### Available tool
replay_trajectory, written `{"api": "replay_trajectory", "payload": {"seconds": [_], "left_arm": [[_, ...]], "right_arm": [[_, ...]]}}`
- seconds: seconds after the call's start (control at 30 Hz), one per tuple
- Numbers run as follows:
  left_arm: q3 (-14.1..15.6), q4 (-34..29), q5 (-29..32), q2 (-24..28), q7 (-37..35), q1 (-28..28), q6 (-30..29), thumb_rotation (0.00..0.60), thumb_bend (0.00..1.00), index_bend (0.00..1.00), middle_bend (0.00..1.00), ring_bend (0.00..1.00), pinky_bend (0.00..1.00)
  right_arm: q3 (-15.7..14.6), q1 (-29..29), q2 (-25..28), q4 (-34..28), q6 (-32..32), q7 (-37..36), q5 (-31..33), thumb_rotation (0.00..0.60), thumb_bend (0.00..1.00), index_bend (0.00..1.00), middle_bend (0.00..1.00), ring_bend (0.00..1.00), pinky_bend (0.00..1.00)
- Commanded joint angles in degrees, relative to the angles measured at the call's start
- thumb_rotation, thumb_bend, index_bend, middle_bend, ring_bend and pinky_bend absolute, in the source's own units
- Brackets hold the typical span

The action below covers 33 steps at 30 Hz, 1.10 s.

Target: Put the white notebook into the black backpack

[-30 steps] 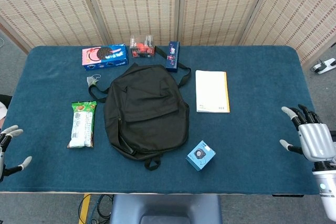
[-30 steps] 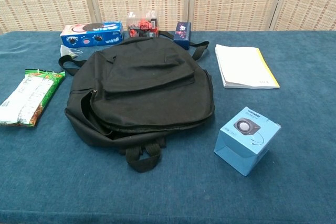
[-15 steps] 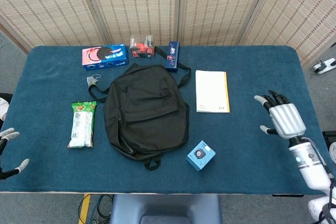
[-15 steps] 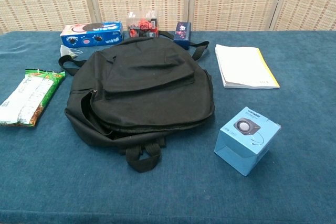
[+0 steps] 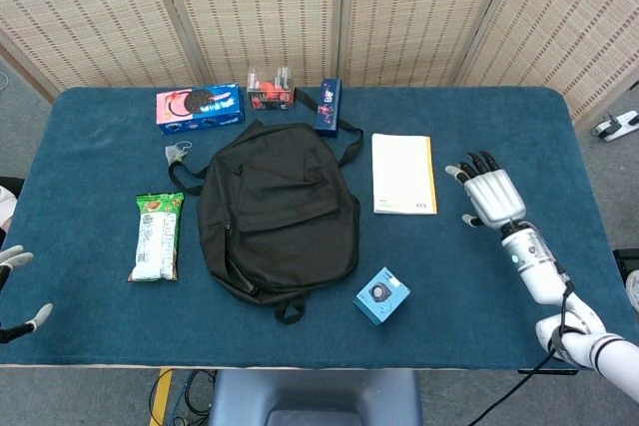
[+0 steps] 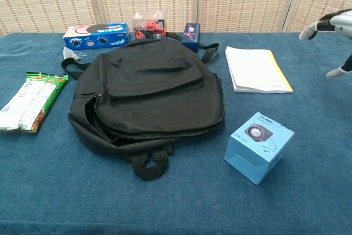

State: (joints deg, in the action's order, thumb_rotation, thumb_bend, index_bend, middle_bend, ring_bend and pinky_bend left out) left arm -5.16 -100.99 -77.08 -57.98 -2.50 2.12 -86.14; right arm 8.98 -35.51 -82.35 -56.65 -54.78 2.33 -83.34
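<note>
Backpack (image 5: 278, 212) lies partly unzipped, contents unseen; notebook (image 5: 402, 174) at its 3 o'clock. Right hand (image 5: 490, 193) empty, fingers spread; left hand (image 5: 14, 291) likewise, only fingertips showing.

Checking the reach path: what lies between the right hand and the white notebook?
Only bare blue tablecloth separates the right hand from the white notebook, per the head view.

bright, even light, soft shadows, perhaps slightly bowed edges.
</note>
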Motion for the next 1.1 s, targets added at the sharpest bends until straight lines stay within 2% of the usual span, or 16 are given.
{"api": "replay_trajectory", "payload": {"seconds": [0.03, 0.33, 0.53, 0.83, 1.1], "left_arm": [[-0.04, 0.00, 0.15, -0.04, -0.01, -0.06, 0.05, 0.600, 0.21, 0.27, 0.16, 0.15, 0.10], [-0.24, 0.62, 1.02, -0.11, -0.65, -0.36, 0.36, 0.600, 0.21, 0.27, 0.16, 0.15, 0.10], [-0.40, 0.85, 1.10, -0.25, -0.93, -0.19, 0.82, 0.600, 0.21, 0.27, 0.16, 0.15, 0.10], [-0.36, 0.74, 1.18, -0.34, -1.03, -0.36, 0.95, 0.600, 0.21, 0.27, 0.16, 0.15, 0.10], [-0.31, 0.68, 1.39, -0.20, -1.17, -0.70, 0.88, 0.600, 0.21, 0.27, 0.16, 0.15, 0.10]], "right_arm": [[-1.55, -3.50, -6.17, 9.32, 2.48, -3.66, -1.98, 0.600, 0.07, 0.20, 0.23, 0.08, 0.07], [-3.78, -5.99, -15.61, 25.48, 2.26, -11.17, -4.19, 0.600, 0.04, 0.20, 0.21, 0.06, 0.06], [-5.24, -7.35, -20.17, 33.05, 2.93, -14.95, -5.26, 0.600, 0.04, 0.20, 0.20, 0.05, 0.03], [-6.78, -9.09, -23.69, 38.25, 3.52, -18.02, -6.38, 0.600, 0.04, 0.20, 0.20, 0.05, 0.03], [-7.70, -9.08, -24.45, 40.21, 4.41, -19.17, -6.51, 0.600, 0.04, 0.20, 0.20, 0.05, 0.03]]}}
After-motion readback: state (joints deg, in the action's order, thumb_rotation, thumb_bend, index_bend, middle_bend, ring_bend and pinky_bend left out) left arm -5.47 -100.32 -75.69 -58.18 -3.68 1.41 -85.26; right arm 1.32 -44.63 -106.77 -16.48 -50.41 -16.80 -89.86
